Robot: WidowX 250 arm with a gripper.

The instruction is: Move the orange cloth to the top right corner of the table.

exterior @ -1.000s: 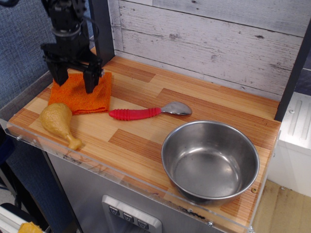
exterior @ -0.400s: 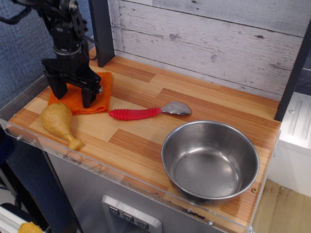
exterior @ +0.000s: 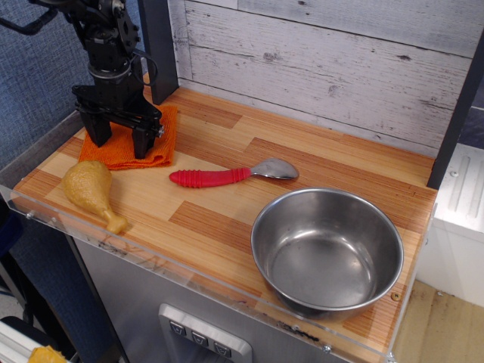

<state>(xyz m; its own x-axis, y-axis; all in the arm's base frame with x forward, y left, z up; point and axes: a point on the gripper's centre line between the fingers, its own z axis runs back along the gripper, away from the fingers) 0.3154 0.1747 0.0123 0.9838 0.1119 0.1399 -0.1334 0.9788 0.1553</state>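
table [exterior: 318, 162] | bowl [exterior: 327, 249] set right of cloth | gripper [exterior: 119, 142] pointed straight down, jaws spread, fingertips pressed onto cloth | cloth [exterior: 162, 136] kept at table's far left corner, lying flat under gripper | drumstick [exterior: 91, 190] beside cloth
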